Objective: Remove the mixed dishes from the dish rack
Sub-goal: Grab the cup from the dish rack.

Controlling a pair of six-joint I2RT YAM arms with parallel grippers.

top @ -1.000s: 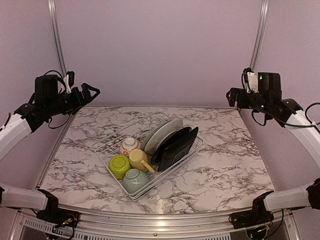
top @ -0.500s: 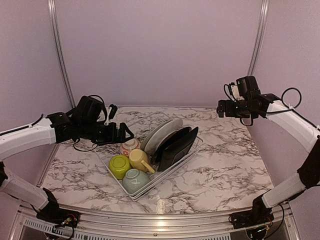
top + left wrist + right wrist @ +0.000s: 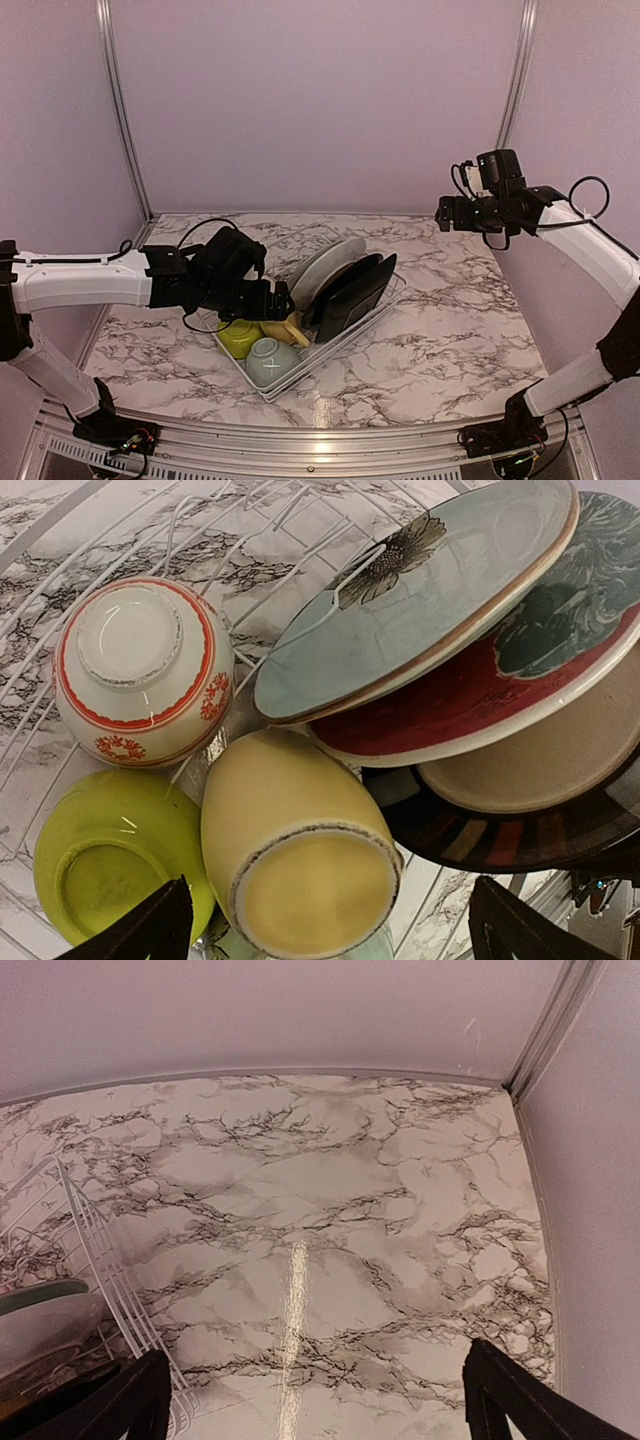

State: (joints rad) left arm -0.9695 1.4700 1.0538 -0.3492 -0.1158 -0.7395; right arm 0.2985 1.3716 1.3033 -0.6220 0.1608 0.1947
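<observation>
The dish rack (image 3: 350,331) of white wire stands mid-table. In it lie a lime-green bowl (image 3: 236,340), a pale grey-green bowl (image 3: 271,362) and a pale yellow mug (image 3: 293,329), all upside down or on their sides. Whitish plates (image 3: 322,264) and black plates (image 3: 352,290) lean on edge. My left gripper (image 3: 279,301) hovers open just above the mug (image 3: 290,850), with the small red-patterned bowl (image 3: 135,670) and lime-green bowl (image 3: 100,865) beside it. The left arm hides the small bowl in the top view. My right gripper (image 3: 446,214) is open, high at the back right, holding nothing.
Purple walls close in the marble table (image 3: 450,320) at the back and sides. In the right wrist view the rack's corner (image 3: 92,1230) and a plate's edge (image 3: 40,1292) show at the left, with bare marble (image 3: 380,1220) beneath that gripper (image 3: 320,1390).
My left arm has swung in from the far left and dropped over the bowls and mug in the rack. My right arm came inward a little and moved lower.
</observation>
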